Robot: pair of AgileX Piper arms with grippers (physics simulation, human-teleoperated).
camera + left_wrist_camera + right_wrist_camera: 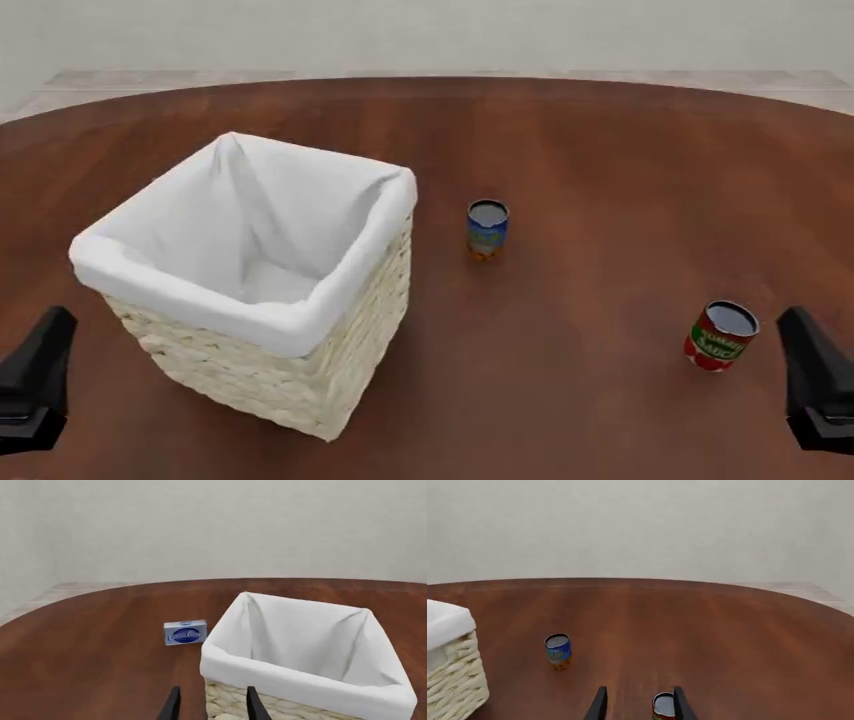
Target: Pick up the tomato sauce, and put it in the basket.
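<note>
Both grippers — left (34, 385), right (817, 385) — sit low, fingers (600, 705) parted.

A small red-labelled tomato sauce (721, 337) tin with a green-and-white band and silvery top stands upright at the desk's near right, well apart from the large cloth-lined cream wicker basket (350, 300) on the left.

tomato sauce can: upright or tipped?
Upright. The tomato sauce stands on the table on its base, silvery top up, right of the basket, untouched.
</note>
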